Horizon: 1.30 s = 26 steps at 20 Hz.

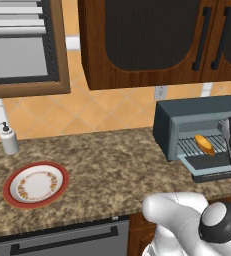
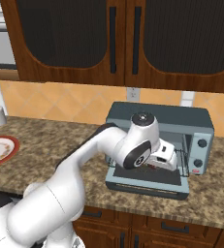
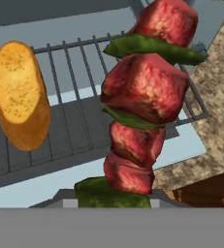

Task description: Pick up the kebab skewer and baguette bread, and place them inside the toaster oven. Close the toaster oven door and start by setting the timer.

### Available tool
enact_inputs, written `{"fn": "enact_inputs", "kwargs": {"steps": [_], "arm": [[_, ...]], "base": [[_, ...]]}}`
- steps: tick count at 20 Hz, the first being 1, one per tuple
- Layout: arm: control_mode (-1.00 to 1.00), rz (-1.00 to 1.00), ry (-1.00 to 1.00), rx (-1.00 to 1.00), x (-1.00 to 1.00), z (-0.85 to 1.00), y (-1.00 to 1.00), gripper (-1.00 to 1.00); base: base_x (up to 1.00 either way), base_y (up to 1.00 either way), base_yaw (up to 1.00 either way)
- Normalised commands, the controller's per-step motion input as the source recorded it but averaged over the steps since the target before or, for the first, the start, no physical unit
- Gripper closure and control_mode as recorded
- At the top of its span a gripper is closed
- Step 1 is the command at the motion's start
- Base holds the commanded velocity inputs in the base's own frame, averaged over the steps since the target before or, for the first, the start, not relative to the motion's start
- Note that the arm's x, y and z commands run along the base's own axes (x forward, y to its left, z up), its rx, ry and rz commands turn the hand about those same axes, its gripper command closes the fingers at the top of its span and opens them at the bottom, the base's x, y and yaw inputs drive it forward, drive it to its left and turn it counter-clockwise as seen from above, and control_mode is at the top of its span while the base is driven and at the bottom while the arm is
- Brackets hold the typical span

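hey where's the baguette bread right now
The baguette bread lies on the wire rack inside the open toaster oven; in the hand view it sits left of the kebab skewer.

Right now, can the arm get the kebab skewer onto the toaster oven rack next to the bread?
Probably yes. The toaster oven door is down, the kebab skewer already hangs over the wire rack, and the bars beside the baguette bread look bare.
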Motion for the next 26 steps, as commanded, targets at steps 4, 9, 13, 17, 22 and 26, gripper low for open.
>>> {"fn": "enact_inputs", "kwargs": {"steps": [4,9,13,17,22,26], "arm": [[-1.00,0.22,0.00,-0.15,0.15,0.00,0.04,1.00],[-1.00,0.16,0.08,-0.06,0.40,0.00,-0.16,1.00],[-1.00,0.13,0.18,0.00,0.05,-0.08,0.00,1.00],[-1.00,0.13,0.15,0.00,0.03,-0.04,-0.02,1.00],[-1.00,0.14,0.06,0.00,0.00,-0.18,-0.05,1.00],[-1.00,0.10,0.01,0.02,0.03,-0.12,-0.03,1.00]], "base": [[0.00,0.00,0.00],[0.00,0.00,0.00],[0.00,0.00,0.00],[0.00,0.00,0.00],[0.00,0.00,0.00],[0.00,0.00,0.00]]}}
